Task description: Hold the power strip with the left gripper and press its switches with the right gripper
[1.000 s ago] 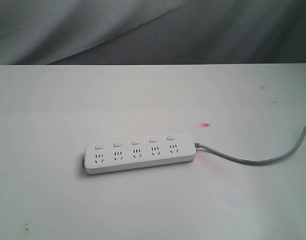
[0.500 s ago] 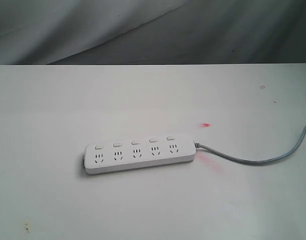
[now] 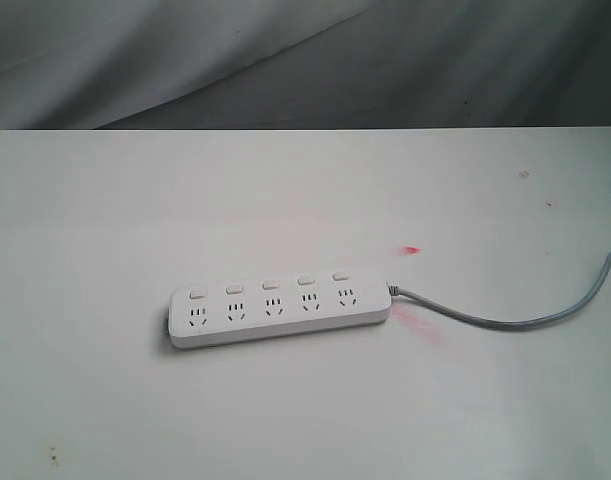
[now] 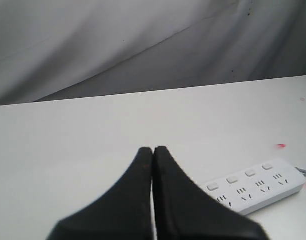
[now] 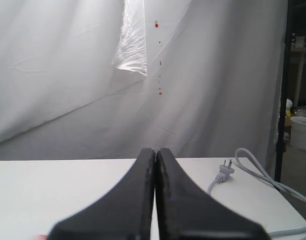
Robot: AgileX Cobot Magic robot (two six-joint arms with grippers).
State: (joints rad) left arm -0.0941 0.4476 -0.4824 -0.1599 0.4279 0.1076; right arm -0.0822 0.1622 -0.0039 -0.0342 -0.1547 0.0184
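Note:
The white power strip (image 3: 279,309) lies flat on the white table, its grey cord (image 3: 505,322) running off to the right. Its switches (image 3: 270,286) sit in a row above the sockets. No arm shows in the exterior view. In the left wrist view my left gripper (image 4: 153,150) is shut with nothing in it, and the power strip (image 4: 255,187) lies apart from it. My right gripper (image 5: 156,150) is shut and empty too, and the strip does not appear in its view.
The cord's plug (image 5: 225,171) and a loop of grey cord (image 5: 265,177) rest on the table near its edge. Red marks (image 3: 411,250) stain the tabletop beside the strip. Grey cloth (image 3: 285,60) hangs behind the table.

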